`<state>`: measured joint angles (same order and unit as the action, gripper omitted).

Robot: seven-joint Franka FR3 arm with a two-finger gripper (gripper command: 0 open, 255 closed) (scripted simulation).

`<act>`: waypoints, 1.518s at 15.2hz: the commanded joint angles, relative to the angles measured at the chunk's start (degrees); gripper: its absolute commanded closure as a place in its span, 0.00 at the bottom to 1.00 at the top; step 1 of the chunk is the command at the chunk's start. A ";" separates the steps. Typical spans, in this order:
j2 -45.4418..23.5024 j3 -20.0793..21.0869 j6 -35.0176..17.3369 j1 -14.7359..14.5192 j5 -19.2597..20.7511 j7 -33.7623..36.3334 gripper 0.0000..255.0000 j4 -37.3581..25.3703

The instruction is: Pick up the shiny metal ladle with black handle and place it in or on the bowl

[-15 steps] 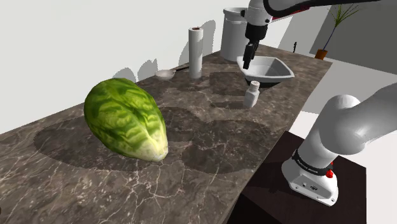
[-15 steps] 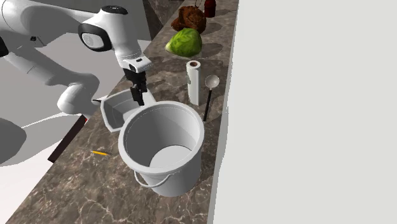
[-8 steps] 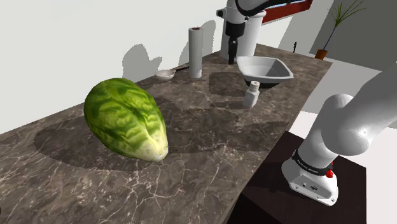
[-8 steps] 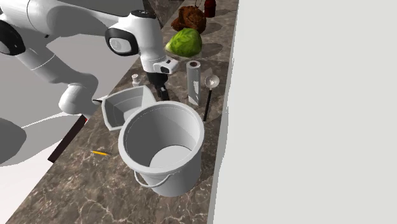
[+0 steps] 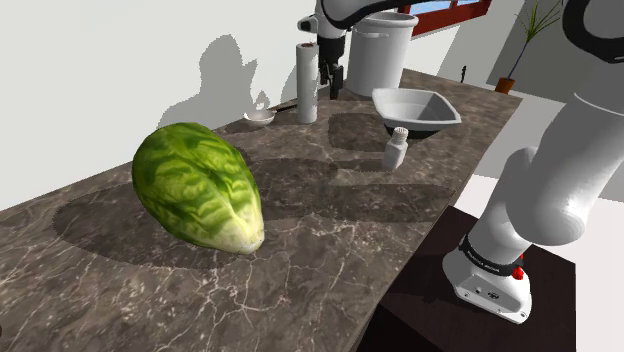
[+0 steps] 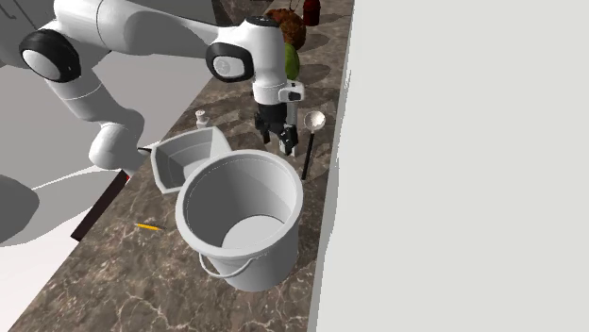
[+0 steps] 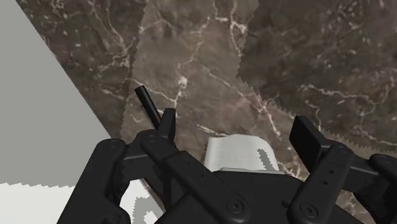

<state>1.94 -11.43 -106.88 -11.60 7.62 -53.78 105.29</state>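
The ladle lies on the marble counter by the wall, with its shiny cup (image 5: 260, 117) (image 6: 314, 120) and thin black handle (image 6: 307, 158) (image 7: 147, 105). My black gripper (image 5: 331, 82) (image 6: 281, 141) (image 7: 235, 130) hovers open beside the upright paper roll (image 5: 307, 85), a little short of the ladle handle, and holds nothing. From the wrist, the roll's white top (image 7: 238, 153) shows between the spread fingers, untouched. The white square bowl (image 5: 415, 108) (image 6: 182, 160) stands on the side of the gripper away from the wall.
A big white bucket (image 5: 379, 52) (image 6: 241, 215) stands beside the bowl. A small white bottle (image 5: 396, 148) (image 6: 201, 117) stands next to the bowl. A large green cabbage (image 5: 200, 187) lies further along the counter. A yellow pencil (image 6: 146, 226) lies near the counter's edge. The wall (image 7: 44, 114) runs close behind the ladle.
The arm has swung from above the bowl toward the wall, past the bucket, to the paper roll and ladle handle. The fingers have stayed open.
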 commanded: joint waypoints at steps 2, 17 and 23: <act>-5.99 0.77 0.08 -0.89 -1.03 -7.56 0.00 -6.22; -18.72 4.28 -3.82 -2.21 -1.98 -22.72 0.00 -15.30; -18.72 4.27 -3.82 -2.21 -1.98 -22.72 0.00 -15.30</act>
<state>-16.79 -7.17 -110.68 -13.81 5.64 -76.51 89.97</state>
